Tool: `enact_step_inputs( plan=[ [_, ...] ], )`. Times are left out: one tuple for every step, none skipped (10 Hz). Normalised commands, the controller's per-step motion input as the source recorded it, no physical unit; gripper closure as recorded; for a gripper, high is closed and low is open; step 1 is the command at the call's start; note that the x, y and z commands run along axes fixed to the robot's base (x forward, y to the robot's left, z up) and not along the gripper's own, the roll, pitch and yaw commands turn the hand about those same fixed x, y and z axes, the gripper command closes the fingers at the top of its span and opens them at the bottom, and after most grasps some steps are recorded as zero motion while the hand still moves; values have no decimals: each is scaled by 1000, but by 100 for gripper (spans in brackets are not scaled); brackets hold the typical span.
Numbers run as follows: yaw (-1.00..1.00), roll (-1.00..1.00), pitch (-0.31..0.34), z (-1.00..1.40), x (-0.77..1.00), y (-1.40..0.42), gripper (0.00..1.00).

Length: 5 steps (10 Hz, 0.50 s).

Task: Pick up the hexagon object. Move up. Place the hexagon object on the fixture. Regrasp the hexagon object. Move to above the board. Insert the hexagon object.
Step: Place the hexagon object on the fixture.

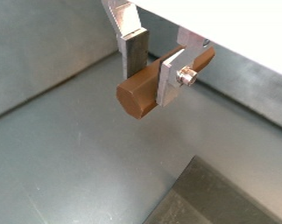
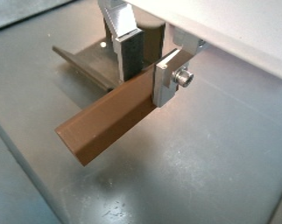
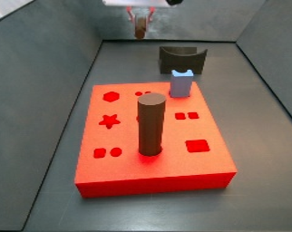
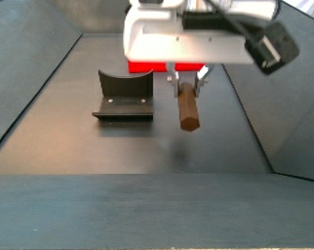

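On the grey floor, the red board (image 3: 155, 149) is the largest thing, carrying a thick dark-brown cylinder (image 3: 151, 124) and a pale-blue peg (image 3: 181, 83). Beyond it stands the dark fixture (image 3: 180, 60), also visible near the peg in a side view (image 4: 125, 95). Above the floor hangs the end effector (image 2: 147, 58), its plates pinching the hexagon object (image 2: 109, 124) near one end, so the peg juts out tilted. Judging by this, the carry to the fixture is under way; lowering slowly with the peg's long axis lined up along the notch should keep it from rolling when released.
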Motion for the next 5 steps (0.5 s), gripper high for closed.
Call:
enact_step_inputs(
  plan=[
    [3,-38,17,1000,-13,-5,100],
    [9,-64,15,1000,-18,-8,100],
    [10,-81,14,1000,-21,-7,100],
    [4,-95,17,945,-23,-4,100],
    [-5,-115,21,737,-19,-3,100]
  ],
)
